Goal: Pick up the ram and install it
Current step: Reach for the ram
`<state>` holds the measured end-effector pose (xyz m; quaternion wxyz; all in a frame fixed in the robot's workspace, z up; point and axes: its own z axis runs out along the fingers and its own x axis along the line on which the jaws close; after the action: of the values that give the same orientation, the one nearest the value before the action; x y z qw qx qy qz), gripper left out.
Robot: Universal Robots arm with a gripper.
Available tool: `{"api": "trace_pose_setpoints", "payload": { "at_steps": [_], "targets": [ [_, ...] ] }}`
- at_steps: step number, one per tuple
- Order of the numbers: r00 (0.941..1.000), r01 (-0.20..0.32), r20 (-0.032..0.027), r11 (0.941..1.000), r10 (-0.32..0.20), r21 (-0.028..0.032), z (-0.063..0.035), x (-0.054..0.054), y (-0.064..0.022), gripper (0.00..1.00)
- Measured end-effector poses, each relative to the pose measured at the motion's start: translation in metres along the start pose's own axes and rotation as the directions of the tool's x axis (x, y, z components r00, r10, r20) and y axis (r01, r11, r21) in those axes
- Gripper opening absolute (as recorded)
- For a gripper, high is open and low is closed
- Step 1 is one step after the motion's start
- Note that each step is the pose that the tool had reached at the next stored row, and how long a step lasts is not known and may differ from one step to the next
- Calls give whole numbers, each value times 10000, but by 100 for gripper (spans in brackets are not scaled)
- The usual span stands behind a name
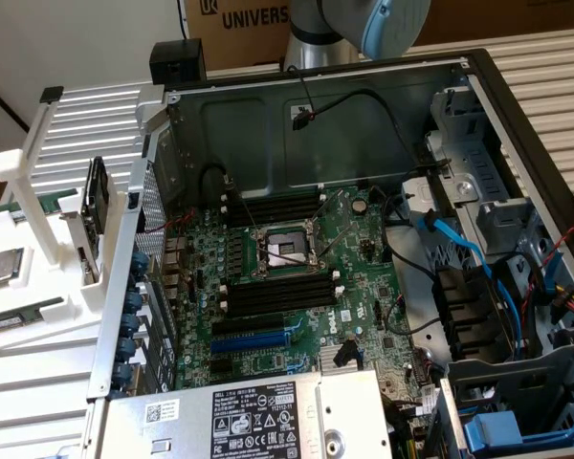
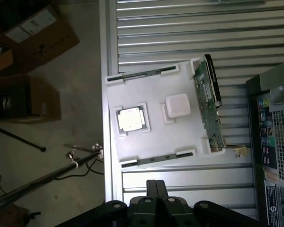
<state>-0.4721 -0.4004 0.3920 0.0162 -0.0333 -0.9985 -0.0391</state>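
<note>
While the arm hangs behind the open case, its end effector sits over the ribbed bench, just off the white tray. It looks narrow, its tips together with nothing between them. The ram stands on edge in clips along the tray edge nearest the end effector, apart from it. A second stick lies along the opposite edge, with the processor between the two. A card stands on edge on the tray's case side.
</note>
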Motion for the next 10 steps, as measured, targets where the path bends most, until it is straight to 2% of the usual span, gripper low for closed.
{"api": "trace_pose_setpoints", "payload": {
  "at_steps": [10],
  "targets": [
    [10000, 1, -1, 10000, -1, 0, 5, 1, 18, 11]
  ]
}}
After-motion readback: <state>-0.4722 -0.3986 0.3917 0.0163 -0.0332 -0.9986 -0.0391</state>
